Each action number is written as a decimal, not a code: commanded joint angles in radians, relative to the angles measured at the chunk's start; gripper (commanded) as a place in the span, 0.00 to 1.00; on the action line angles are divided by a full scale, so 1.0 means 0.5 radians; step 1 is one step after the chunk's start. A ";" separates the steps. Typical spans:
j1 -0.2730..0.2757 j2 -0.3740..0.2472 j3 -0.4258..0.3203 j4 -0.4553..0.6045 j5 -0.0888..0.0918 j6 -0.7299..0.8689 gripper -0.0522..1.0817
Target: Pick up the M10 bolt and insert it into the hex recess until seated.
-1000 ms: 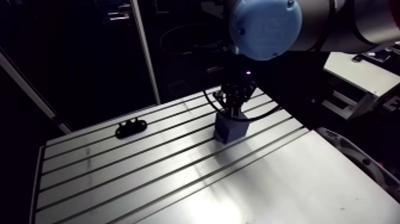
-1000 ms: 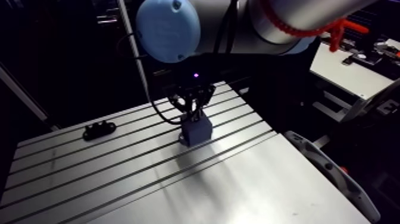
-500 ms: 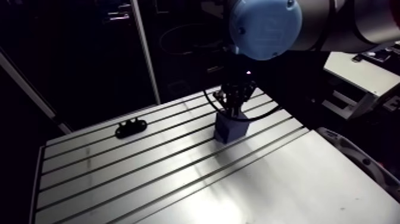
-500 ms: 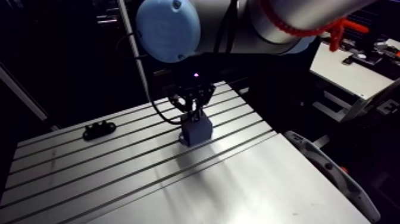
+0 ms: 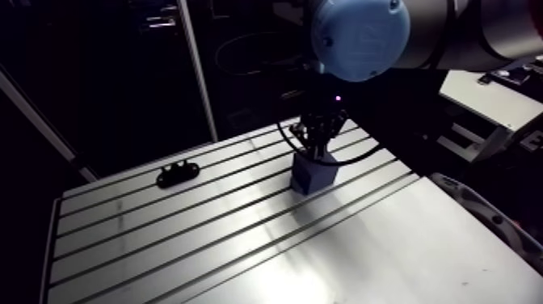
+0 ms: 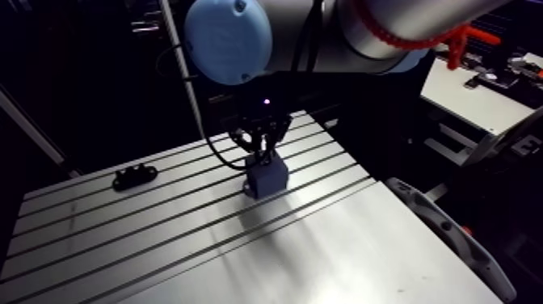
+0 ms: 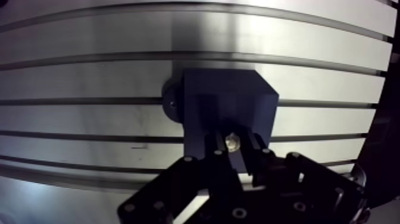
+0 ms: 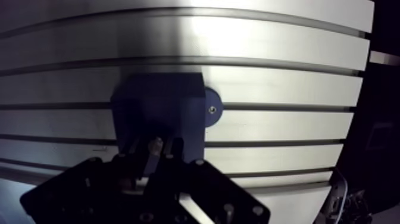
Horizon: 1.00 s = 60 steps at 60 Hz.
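The gripper point(image 7: 234, 148) is pinching the M10 bolt point(image 7: 231, 140) between its narrowly parted fingers, right over the near top edge of the blue block point(image 7: 229, 101), which is sitting on the slotted table point(image 7: 89, 77).

My gripper point(image 7: 231, 146) hangs right over the block point(image 5: 313, 172), bolt point(image 7: 231, 142) pinched between my fingers above its top. The block sits on the table point(image 5: 242, 242), astride a slot; a small bracket point(image 5: 178, 172) lies well apart, nearer the far edge.
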<state>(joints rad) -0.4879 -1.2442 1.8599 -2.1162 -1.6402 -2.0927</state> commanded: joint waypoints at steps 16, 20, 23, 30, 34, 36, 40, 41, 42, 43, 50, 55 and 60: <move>0.003 -0.004 -0.003 0.006 0.026 -0.150 0.70; 0.003 -0.004 -0.003 0.009 0.027 -0.171 0.70; 0.003 0.001 -0.003 0.012 0.030 -0.196 0.70; 0.003 0.002 -0.003 0.012 0.030 -0.215 0.70; 0.003 0.002 -0.003 0.015 0.030 -0.216 0.70; 0.003 0.002 -0.003 0.015 0.030 -0.218 0.70; 0.003 0.002 -0.003 0.015 0.030 -0.238 0.70; 0.003 0.002 -0.006 0.015 0.032 -0.253 0.70; 0.003 0.002 -0.006 0.015 0.032 -0.253 0.70; 0.000 0.002 -0.003 0.018 0.033 -0.268 0.70; 0.000 0.002 -0.006 0.018 0.042 -0.280 0.70; -0.003 0.002 -0.006 0.018 0.048 -0.286 0.70; 0.000 0.002 -0.003 0.021 0.048 -0.289 0.70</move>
<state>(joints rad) -0.4882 -1.2433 1.8574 -2.1076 -1.6200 -2.2279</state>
